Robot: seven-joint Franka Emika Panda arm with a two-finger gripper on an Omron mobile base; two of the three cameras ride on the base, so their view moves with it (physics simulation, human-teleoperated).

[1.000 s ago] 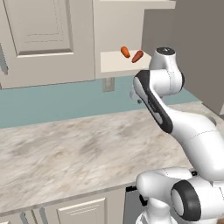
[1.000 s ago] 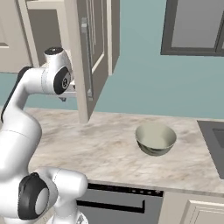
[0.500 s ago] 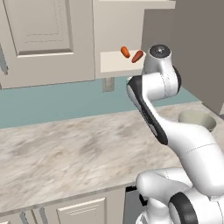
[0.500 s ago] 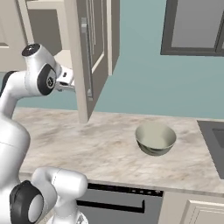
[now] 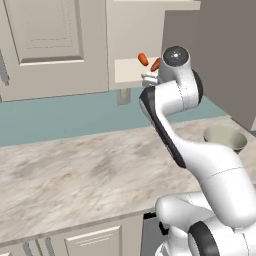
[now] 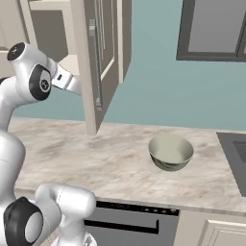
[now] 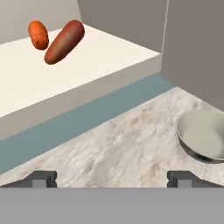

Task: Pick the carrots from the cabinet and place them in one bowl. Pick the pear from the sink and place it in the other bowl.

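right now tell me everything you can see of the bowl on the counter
The bowl is round and deep, with a pale cream inside and a mottled grey-green outside that looks like glazed ceramic. It stands upright and empty on the marbled counter, right of the open cabinet door. Nothing else touches it.

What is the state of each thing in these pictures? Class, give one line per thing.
Carrots: two, lying side by side on the cabinet shelf, not yet picked.
Cabinet door: swung open.
Bowl: upright on the counter, nothing in it.
Gripper: jaws wide open, holding nothing, facing the shelf from short of it.
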